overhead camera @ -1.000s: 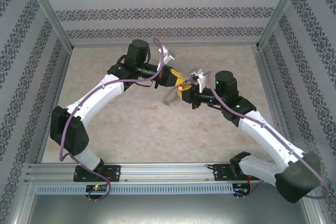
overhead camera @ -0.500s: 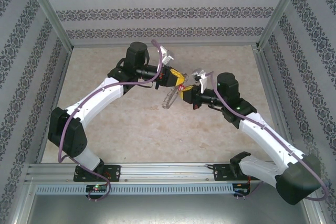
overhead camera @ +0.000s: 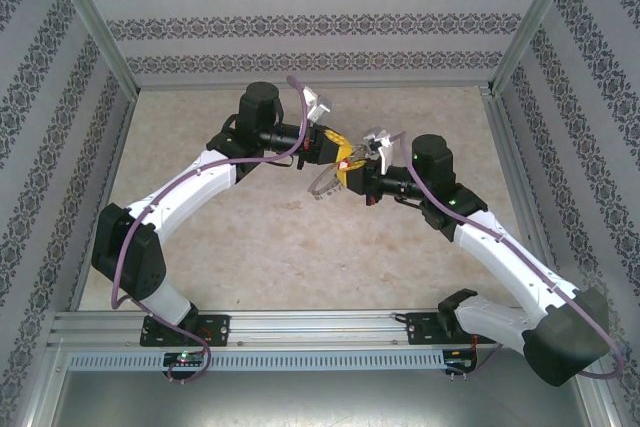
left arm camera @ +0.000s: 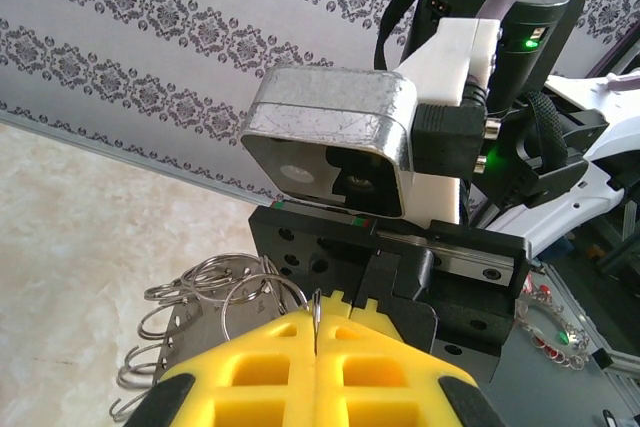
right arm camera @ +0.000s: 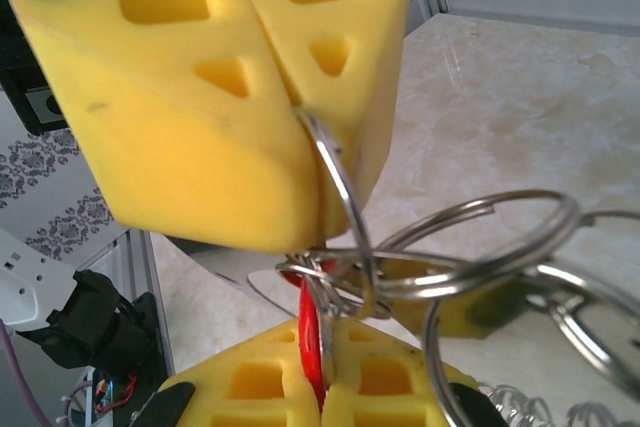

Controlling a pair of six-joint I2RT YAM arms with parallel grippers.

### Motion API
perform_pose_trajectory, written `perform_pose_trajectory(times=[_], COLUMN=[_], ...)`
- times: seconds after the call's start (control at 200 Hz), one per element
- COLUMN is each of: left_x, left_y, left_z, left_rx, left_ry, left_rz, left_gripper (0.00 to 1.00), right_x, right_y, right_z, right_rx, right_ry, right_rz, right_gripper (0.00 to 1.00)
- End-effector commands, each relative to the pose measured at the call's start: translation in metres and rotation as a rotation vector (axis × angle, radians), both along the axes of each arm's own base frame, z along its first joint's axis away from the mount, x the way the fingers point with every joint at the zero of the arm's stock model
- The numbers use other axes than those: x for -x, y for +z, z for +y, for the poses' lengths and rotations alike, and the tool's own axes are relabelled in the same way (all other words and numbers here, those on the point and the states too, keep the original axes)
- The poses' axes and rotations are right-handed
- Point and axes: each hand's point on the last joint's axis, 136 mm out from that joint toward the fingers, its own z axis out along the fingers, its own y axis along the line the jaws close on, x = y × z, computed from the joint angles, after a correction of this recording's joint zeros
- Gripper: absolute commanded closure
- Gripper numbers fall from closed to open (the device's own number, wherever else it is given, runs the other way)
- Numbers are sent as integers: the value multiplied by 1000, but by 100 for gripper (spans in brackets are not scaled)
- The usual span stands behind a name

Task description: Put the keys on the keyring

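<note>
Keyring [overhead camera: 322, 184] hangs above the middle of the worktop [overhead camera: 300, 247], one wire loop pinched in the left end effector [left arm camera: 316, 332], its yellow fingers pressed together. Just beside it, the right end effector [right arm camera: 318, 372] pinches the red-headed key [right arm camera: 310, 332], close against the loops.

Key and keyring both off the table, meeting in mid-air.
I see the tiny key [right arm camera: 308, 312], with its red plastic head edge-on, clamped in the right gripper [right arm camera: 320, 372] and right against the wire loops. The keyring [right arm camera: 470, 237], thin grey metal loops fringed with small grey pieces, hangs from the left gripper [left arm camera: 316, 332], which pinches one loop.
</note>
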Motion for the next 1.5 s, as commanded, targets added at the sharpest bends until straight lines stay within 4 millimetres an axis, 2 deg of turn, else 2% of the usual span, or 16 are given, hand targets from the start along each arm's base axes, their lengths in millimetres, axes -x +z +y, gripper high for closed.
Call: perform_pose_trajectory(times=[0.0, 0.125, 0.275, 0.37, 0.43, 0.51, 0.61, 0.794, 0.859, 1.059, 1.499], left_x=[4, 4, 0, -3, -4, -8, -11, -16, -19, -22, -22], left_y=[7, 7, 7, 5, 7, 7, 10, 14, 16, 24, 34], left_z=[-3, -2, -3, -4, -4, -3, -4, -5, -4, -3, -3], left_rx=[22, 23, 29, 31, 36, 47, 62, 109, 123, 166, 204], left_ry=[-6, 3, 21, 32, 39, 56, 65, 99, 116, 141, 137], left_rz=[-21, -23, -15, -9, -9, -8, -3, 19, 29, 34, 40], left_gripper=[100, 100, 100, 100, 100, 100, 100, 100, 100, 100, 100], right_x=[-3, -7, -2, 6, 11, 18, 20, 2, -5, -15, -27], right_y=[30, 31, 31, 33, 35, 43, 54, 70, 75, 95, 95], right_z=[-6, -16, -10, -12, -15, -23, -38, -57, -57, -51, -42], right_rx=[-50, -65, -70, -74, -76, -91, -109, -179, -220, -349, -406], right_ry=[-20, -62, -15, 7, 9, 2, -53, -189, -212, -190, -150], right_rz=[-77, -71, -53, -57, -63, -80, -108, -96, -74, -23, 23], right_gripper=[100, 100, 100, 72, 66, 66, 71, 78, 74, 74, 73])
